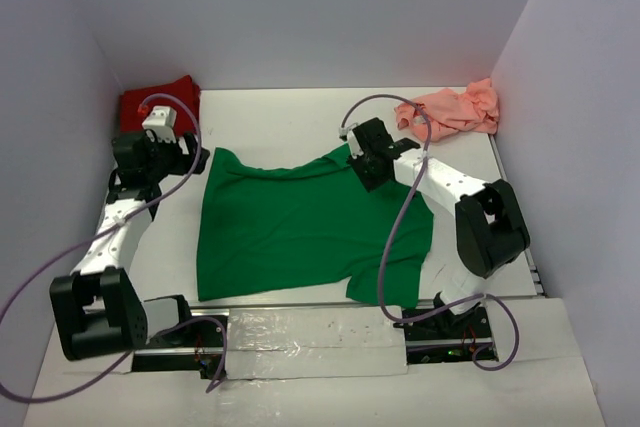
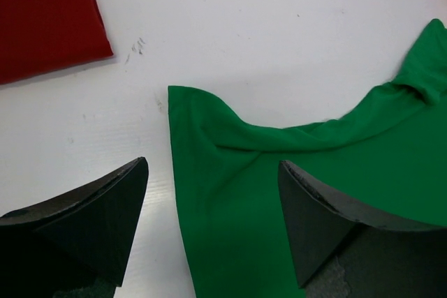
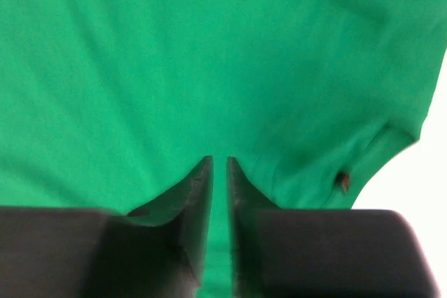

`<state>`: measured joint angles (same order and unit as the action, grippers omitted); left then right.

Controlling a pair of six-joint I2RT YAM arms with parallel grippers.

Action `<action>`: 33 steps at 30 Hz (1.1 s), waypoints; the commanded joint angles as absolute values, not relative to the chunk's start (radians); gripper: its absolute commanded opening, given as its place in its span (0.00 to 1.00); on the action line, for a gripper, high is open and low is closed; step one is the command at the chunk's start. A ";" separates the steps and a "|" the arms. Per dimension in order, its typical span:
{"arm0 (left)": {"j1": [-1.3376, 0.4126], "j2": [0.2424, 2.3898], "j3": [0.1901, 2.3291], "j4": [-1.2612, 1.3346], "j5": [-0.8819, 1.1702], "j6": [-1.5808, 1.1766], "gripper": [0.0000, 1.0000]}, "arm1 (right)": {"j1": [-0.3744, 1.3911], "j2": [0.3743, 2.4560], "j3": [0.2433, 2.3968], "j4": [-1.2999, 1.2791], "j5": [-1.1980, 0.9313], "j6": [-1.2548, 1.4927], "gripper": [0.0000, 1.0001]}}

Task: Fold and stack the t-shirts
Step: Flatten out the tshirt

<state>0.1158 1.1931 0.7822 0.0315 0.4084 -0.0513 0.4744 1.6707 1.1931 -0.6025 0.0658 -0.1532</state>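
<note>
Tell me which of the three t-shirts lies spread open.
The green t-shirt, spread out in the middle. The red t-shirt sits folded at the far left; the pink t-shirt lies crumpled at the far right.

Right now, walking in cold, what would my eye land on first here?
The bright green t-shirt spread across the middle of the white table. At its far edge the right pincer hovers over the cloth, while the left pincer gapes open over the far left corner. A folded dark red shirt lies far left, a crumpled salmon pink shirt far right.
</note>
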 commanded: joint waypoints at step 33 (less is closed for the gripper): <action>0.060 1.597 0.920 0.324 0.321 -0.092 0.80 | 0.552 1.959 1.399 -0.241 0.117 -0.251 0.41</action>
